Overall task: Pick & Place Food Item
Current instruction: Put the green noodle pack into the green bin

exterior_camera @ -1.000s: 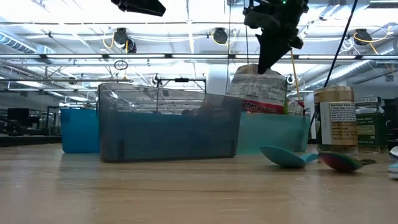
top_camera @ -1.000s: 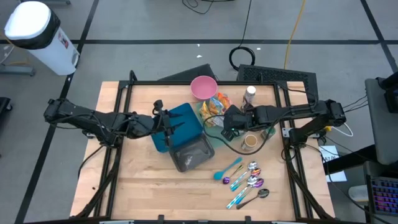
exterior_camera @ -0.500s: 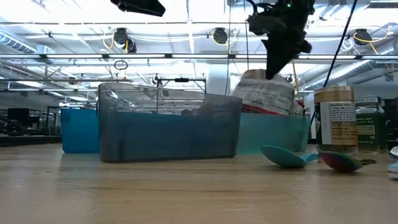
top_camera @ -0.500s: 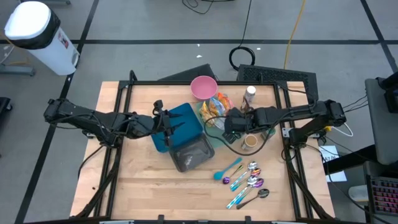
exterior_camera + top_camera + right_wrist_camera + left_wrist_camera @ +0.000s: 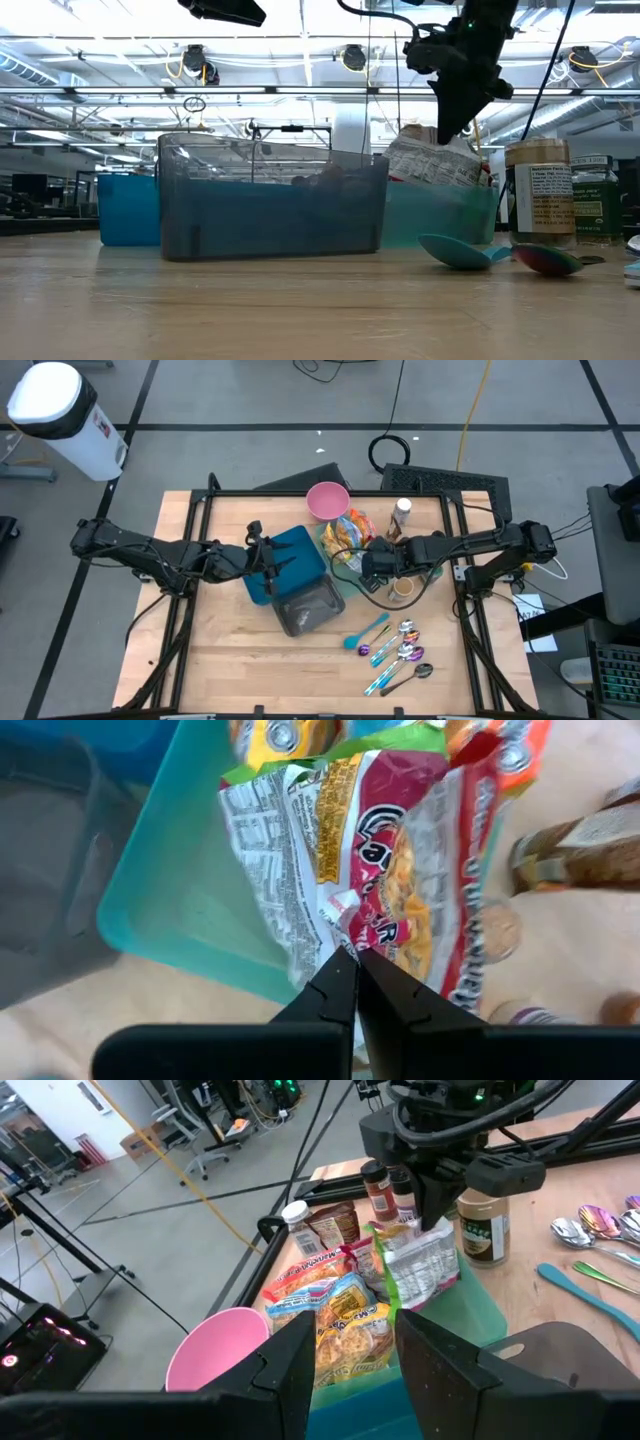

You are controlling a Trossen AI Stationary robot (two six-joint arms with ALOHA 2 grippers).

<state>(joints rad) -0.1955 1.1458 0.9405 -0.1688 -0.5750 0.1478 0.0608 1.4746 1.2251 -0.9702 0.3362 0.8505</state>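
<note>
My right gripper [image 5: 372, 565] is shut on a red, white and green snack bag [image 5: 400, 850], held over the teal tray [image 5: 170, 910]. In the low view the bag [image 5: 435, 160] hangs tilted under the gripper [image 5: 455, 112], and the tray's wall [image 5: 440, 215] hides its lower part. More snack bags [image 5: 335, 1310] lie in the tray. My left gripper [image 5: 270, 560] hovers open over the blue bin [image 5: 295, 550], holding nothing. My right gripper pinches the snack bag's crumpled upper edge [image 5: 340, 910] between its two fingers. The fingers slant steeply down from above. The bag hangs tilted below them, its lower end down inside the teal tray.
A grey bin [image 5: 308, 607] stands in front of the blue one. A pink bowl [image 5: 327, 500] is at the far side. A jar [image 5: 403, 588] and bottles [image 5: 402, 510] stand right of the tray, and several spoons [image 5: 395, 645] lie near the front right.
My right gripper has gone down a little and turned at the wrist, still shut. The snack bag has sunk with it toward the teal tray and now leans more.
</note>
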